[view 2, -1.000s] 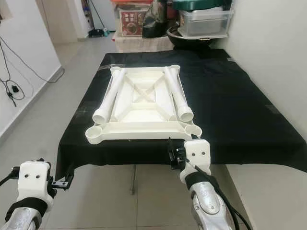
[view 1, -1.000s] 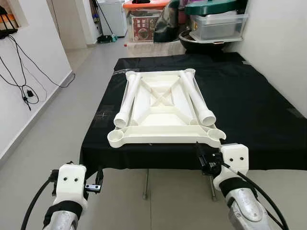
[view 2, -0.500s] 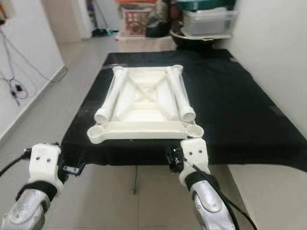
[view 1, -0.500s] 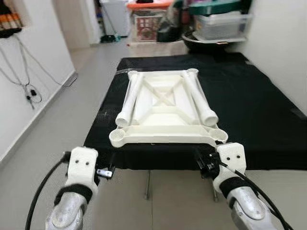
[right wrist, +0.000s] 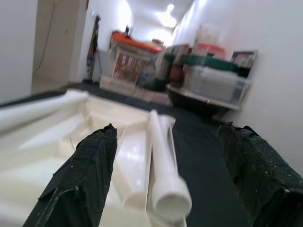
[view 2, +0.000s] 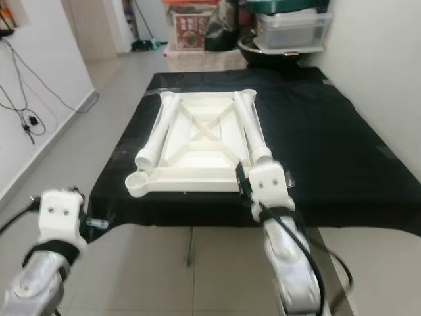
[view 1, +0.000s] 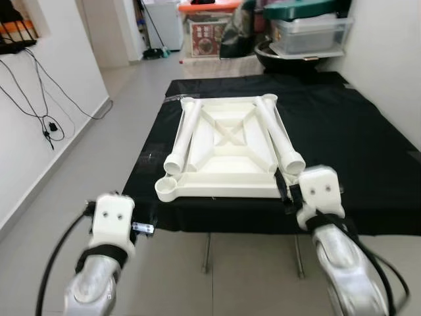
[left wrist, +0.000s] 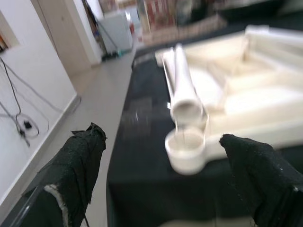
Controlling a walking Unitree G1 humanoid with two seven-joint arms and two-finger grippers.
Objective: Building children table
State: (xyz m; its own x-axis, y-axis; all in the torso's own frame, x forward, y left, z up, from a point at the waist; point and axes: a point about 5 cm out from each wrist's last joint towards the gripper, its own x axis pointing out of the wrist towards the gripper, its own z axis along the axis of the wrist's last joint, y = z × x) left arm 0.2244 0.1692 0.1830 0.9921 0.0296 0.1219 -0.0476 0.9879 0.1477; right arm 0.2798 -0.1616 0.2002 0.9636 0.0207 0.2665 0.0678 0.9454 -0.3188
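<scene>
**Upturned tabletop on the black-draped table**

Head views: a white tabletop [view 1: 227, 148] lies underside up on a black-covered table [view 1: 355, 145], with two white leg tubes [view 1: 183, 135] resting along it. The right gripper [view 1: 284, 194] sits at its near right corner; the left gripper [view 1: 146, 228] hangs short of the cloth edge.

Left wrist view: fingers [left wrist: 78, 165] spread apart, facing a blurred corner socket [left wrist: 185, 147].

Right wrist view: fingers [right wrist: 90, 175] wide apart, seemingly straddling a tube [right wrist: 163, 165].

- Tabletop [view 1: 230, 155] lies on the cloth-covered table [view 1: 368, 145], toward its left.
- Two leg tubes [view 1: 181, 135] [view 1: 283, 135] lie on the tabletop, one along each side.
- Storage bins [view 1: 306, 29] stand behind the table.
</scene>
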